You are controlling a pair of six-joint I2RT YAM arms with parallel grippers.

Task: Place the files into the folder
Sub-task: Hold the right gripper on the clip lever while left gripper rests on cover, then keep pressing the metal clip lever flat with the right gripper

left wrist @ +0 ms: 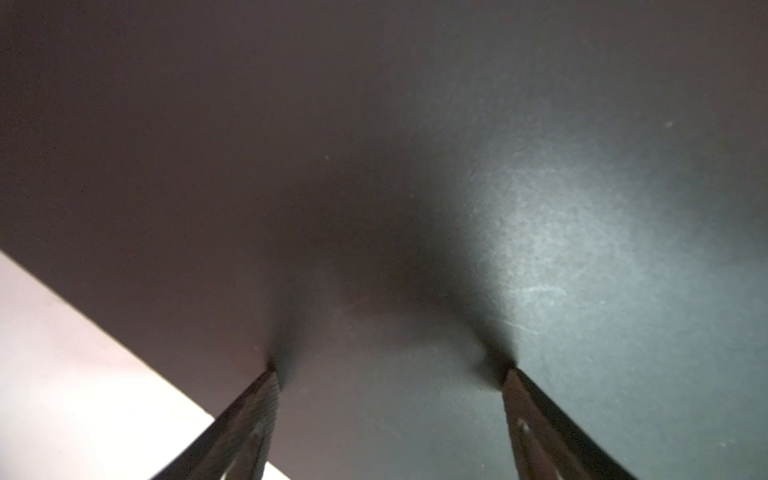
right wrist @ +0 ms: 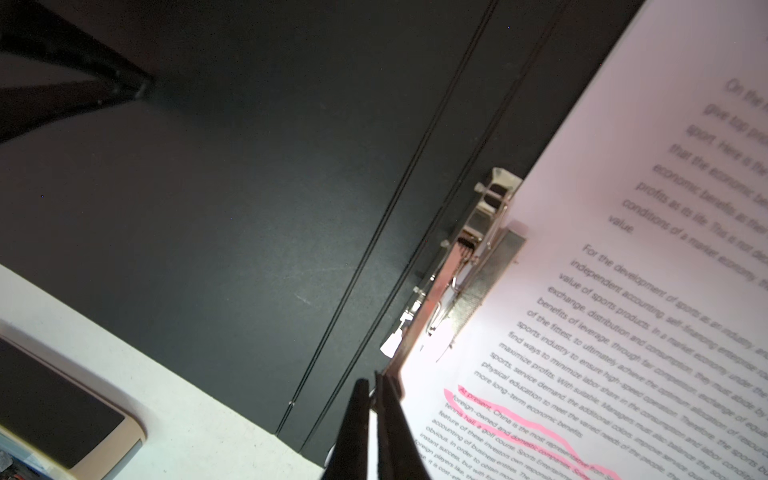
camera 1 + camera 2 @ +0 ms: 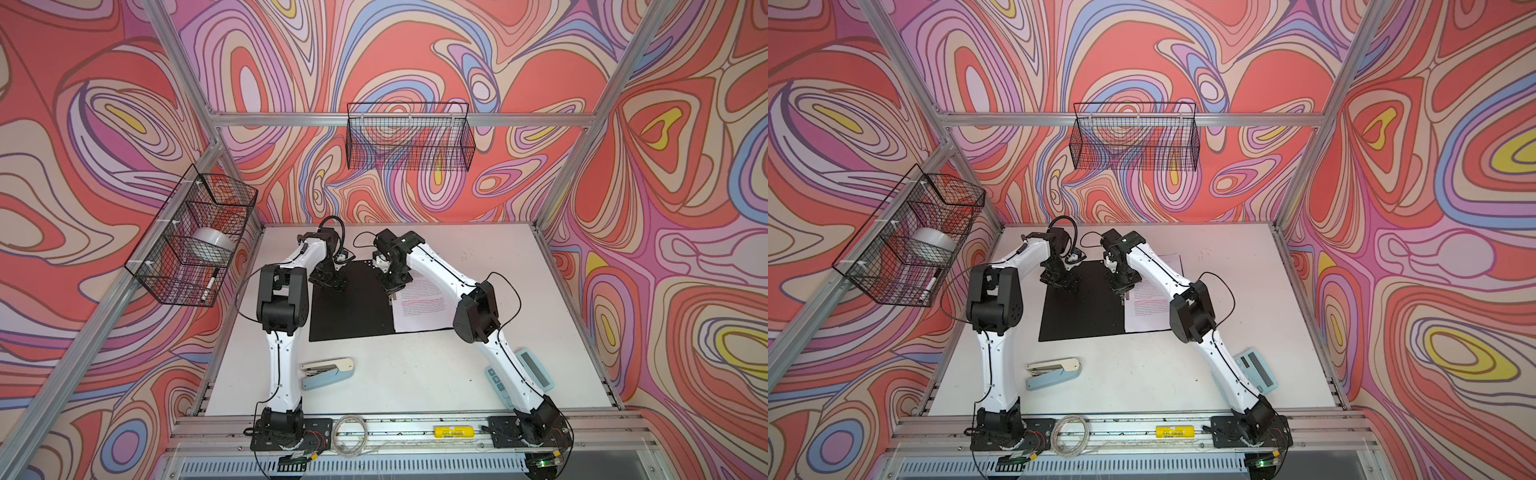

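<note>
- Currently my left gripper (image 1: 390, 370) is standing wide, tips touching the black inside of the open folder (image 3: 353, 307).
- My right gripper (image 2: 372, 384) is sitting pinched together by the metal clip (image 2: 478, 266), where the files (image 2: 623, 291) are lying in the folder's right half.

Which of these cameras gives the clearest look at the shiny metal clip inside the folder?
The right wrist view: the metal clip sits close up, at the printed sheet's edge. In both top views the right gripper covers that spot. The left wrist view shows mostly the folder's black inside.
</note>
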